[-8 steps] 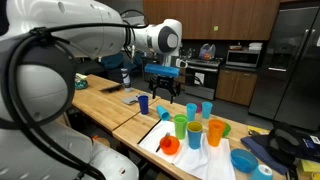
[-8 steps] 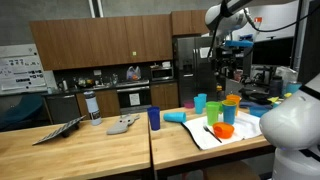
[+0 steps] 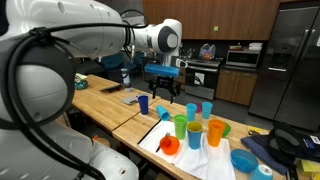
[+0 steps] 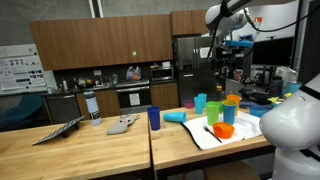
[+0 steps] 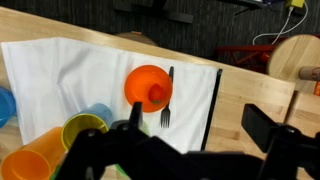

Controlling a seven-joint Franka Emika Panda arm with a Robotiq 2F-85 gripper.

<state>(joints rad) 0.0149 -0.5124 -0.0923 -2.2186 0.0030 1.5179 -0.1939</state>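
Fingers [image 5: 128, 140] are standing wide apart and are gripping nothing. You are hovering the gripper [image 3: 166, 92] over the white cloth [image 5: 60, 70] on the bench [image 3: 108, 104]. The nearest thing is the orange bowl [image 5: 148, 87], sitting just beside the fork [image 5: 166, 100] in the middle of the wrist view. Nothing is shifting since a moment ago: the arm is pausing, and every cup is staying untouched.
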